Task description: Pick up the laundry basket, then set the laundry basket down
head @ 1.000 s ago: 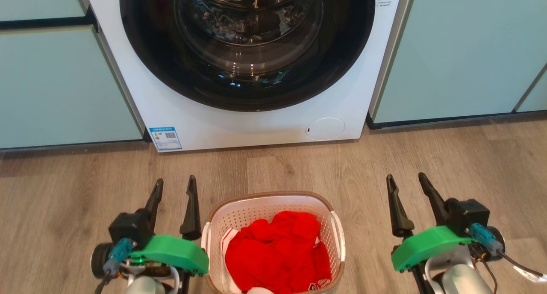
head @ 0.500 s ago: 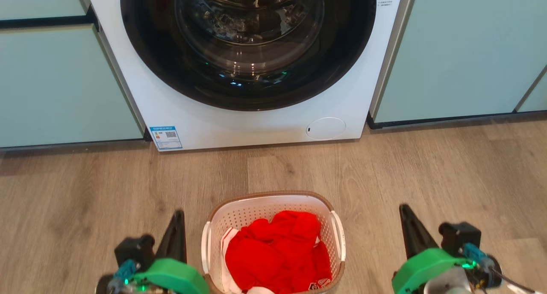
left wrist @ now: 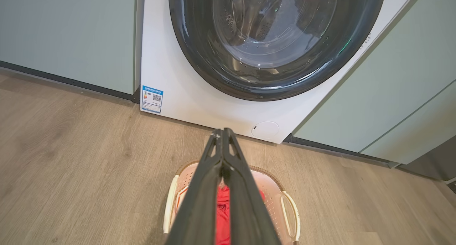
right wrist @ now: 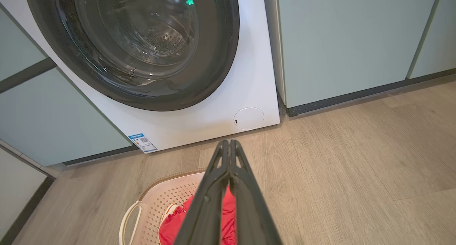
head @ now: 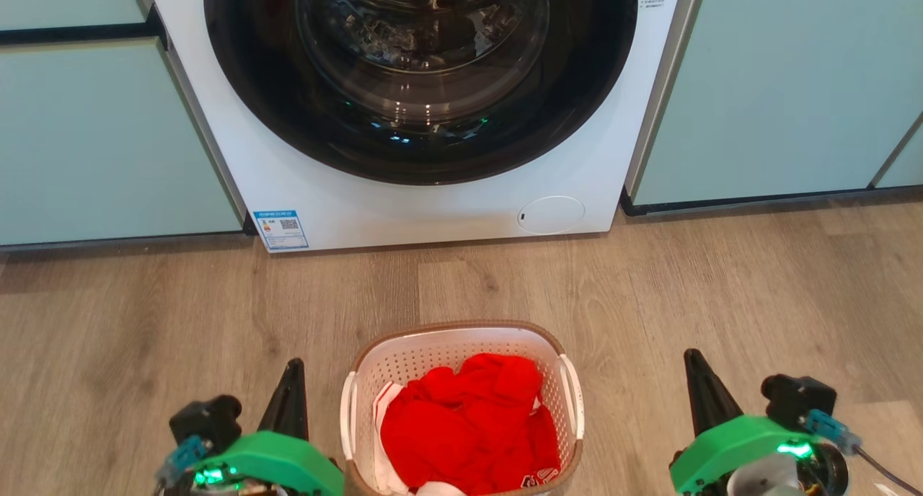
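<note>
Left claw (head: 292, 370) and right claw (head: 694, 360) are pulled back, closed empty, flanking the laundry basket (head: 461, 332); unopened, its handles (head: 575, 399) could be missed.

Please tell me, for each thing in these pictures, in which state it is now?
laundry basket: upright on the floor, holding red clothes, not gripped.
washing machine door: shut.
left claw: shut, empty, beside the basket.
right claw: shut, empty, apart from the basket.

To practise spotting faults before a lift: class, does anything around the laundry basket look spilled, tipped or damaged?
Nothing stands out: the laundry basket stands upright on the floor, red clothes inside it, nothing spilled.
</note>
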Motion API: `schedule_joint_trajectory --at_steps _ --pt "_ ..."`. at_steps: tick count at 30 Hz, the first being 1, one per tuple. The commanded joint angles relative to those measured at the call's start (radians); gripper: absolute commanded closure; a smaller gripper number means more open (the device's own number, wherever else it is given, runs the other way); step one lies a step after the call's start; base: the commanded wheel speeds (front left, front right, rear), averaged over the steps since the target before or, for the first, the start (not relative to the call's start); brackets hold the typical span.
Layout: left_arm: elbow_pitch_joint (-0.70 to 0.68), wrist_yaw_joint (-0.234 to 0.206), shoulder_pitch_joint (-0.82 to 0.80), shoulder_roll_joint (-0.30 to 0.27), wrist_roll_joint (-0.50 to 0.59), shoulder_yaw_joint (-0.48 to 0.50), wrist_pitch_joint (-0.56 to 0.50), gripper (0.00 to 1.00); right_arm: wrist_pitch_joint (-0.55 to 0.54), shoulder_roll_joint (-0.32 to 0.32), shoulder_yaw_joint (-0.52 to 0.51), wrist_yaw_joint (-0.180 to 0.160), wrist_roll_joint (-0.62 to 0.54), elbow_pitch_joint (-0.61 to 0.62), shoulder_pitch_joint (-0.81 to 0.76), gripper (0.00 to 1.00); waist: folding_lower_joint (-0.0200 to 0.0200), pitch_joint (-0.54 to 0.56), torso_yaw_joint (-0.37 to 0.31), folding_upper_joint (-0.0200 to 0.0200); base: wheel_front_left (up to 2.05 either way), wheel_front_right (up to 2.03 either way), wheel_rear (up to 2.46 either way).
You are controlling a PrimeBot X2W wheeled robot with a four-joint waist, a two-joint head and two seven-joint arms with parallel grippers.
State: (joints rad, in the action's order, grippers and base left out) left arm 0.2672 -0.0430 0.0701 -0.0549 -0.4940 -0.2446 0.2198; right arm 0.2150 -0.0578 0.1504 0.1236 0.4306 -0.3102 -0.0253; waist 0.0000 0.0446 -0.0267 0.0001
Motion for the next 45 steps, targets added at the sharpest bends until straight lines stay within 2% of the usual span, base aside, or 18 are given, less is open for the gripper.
schedule_joint_trajectory --at_steps 1,45 --pt "-0.032 0.006 -0.059 -0.006 -0.025 0.022 -0.003 1.00 -0.004 -0.008 -0.010 0.001 0.028 0.034 0.050 1.00 0.0000 -0.001 0.000 -0.0001 0.00 0.00 0.00" --pt "-0.029 0.076 -0.107 -0.016 -0.492 0.141 -0.124 1.00 -0.119 -0.019 -0.091 0.003 0.524 0.048 0.083 1.00 0.0000 -0.020 0.011 -0.0001 0.00 0.00 0.00"
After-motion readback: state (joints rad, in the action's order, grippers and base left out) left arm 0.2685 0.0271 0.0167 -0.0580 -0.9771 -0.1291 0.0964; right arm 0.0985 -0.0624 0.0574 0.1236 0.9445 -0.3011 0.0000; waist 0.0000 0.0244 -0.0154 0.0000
